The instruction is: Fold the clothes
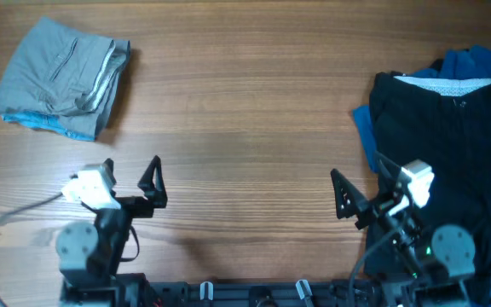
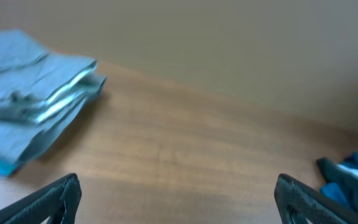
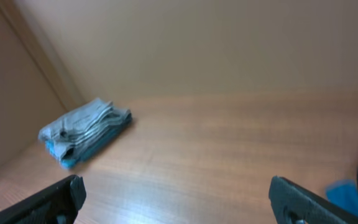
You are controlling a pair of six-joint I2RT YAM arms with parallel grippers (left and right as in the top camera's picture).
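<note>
Black shorts (image 1: 437, 145) lie at the worktop's (image 1: 245, 111) right edge, long axis running away from the robot, just right of the right pincer (image 1: 363, 183). Left wrist: the left pincer (image 2: 179, 199) gapes empty, well apart from them. Right wrist: its pincer is wide open and empty, with them at the frame's right edge.

One grey garment (image 1: 62, 77), one black shorts (image 1: 441, 145), seemingly one blue shirt (image 1: 474, 61).

On table (image 1: 245, 119), far-left corner: folded garment (image 1: 62, 78). Along right edge: shorts (image 1: 437, 145), lying over shirt (image 1: 477, 61), which pokes out behind and leftward. Near front edge: left gripper (image 2: 178, 190), right gripper (image 3: 176, 190), well apart.
</note>
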